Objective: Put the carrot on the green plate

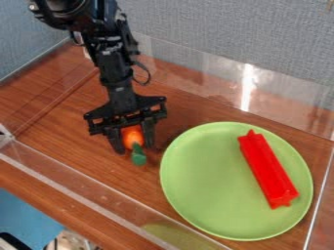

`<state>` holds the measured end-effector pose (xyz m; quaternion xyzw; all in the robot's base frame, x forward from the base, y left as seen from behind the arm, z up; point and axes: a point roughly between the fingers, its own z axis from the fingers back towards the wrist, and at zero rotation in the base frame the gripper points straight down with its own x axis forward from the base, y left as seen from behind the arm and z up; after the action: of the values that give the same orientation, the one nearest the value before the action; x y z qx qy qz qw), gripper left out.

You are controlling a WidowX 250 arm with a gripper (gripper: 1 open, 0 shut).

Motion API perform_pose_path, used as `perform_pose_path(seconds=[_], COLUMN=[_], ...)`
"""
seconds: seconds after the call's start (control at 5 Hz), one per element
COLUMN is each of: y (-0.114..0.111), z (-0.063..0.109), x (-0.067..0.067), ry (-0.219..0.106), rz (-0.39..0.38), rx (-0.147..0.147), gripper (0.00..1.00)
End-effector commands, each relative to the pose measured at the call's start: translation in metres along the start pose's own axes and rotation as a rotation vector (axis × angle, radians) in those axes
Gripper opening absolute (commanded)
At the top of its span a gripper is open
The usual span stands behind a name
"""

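Clamped shut around the small tapered orange toy carrot (133, 139), the black two-fingered claw (128, 138) points straight down just above the brown wooden tabletop (53, 107), the carrot's dark-green stem end poking out below the fingers. Just to its right lies the large round flat light-green plate (216, 186), apart from the carrot, with a long red ridged rectangular bar (268, 168) lying on its right half. Behind them stands a clear plastic wall (248, 83).

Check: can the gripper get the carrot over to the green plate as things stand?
Probably yes. The gripper is shut on the carrot, and the green plate beside it has bare surface; only the red bar occupies its far side.
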<state>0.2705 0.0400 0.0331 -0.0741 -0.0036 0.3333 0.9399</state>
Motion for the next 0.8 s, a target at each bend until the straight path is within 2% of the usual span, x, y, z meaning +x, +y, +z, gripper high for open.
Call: perform_pose_path(seconds=[0.0, 0.2, 0.4, 0.6], y=[0.003, 0.006, -0.003, -0.023], z=[0.011, 0.016, 0.039, 0.064], x=[0.007, 0.010, 0.001, -0.016], ry=[-0.046, -0.069, -0.114, -0.151], rz=[-0.027, -0.058, 0.028, 0.108], rx=[-0.014, -0.014, -0.025, -0.056], gripper=[0.00, 0.00, 0.00, 0.00])
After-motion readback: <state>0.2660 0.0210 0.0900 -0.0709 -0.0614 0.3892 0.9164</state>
